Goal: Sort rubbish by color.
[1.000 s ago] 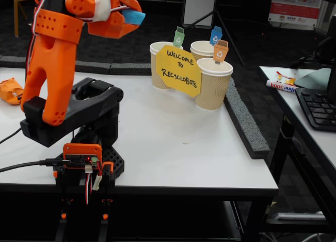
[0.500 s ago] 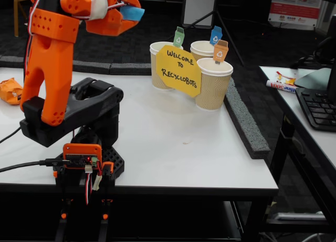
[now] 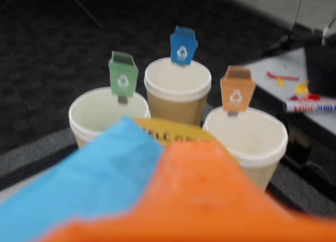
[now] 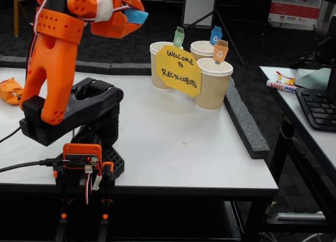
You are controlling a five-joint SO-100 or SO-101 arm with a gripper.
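Three paper cups are standing in a cluster at the far side of the white table (image 4: 173,147) in the fixed view, each carrying a small bin-shaped tag: the cup with the green tag (image 3: 100,113) is sitting at the left in the wrist view, the cup with the blue tag (image 3: 177,90) behind and between the others, the cup with the orange tag (image 3: 247,137) at the right. One yellow sign (image 4: 178,70) reading "Welcome to Recyclobots" is leaning across the front of the cups. One orange arm is rising from a black base (image 4: 84,121) near the table's front left, its gripper (image 4: 132,13) raised high, well short of the cups and pointing toward them. One light blue wad (image 4: 135,16) is being pinched between the narrowly set fingers; in the wrist view it (image 3: 89,184) is filling the lower left, blurred, beside an orange finger (image 3: 210,200). One orange wad (image 4: 10,91) is lying on the table at the far left edge of the fixed view, well apart from the cups.
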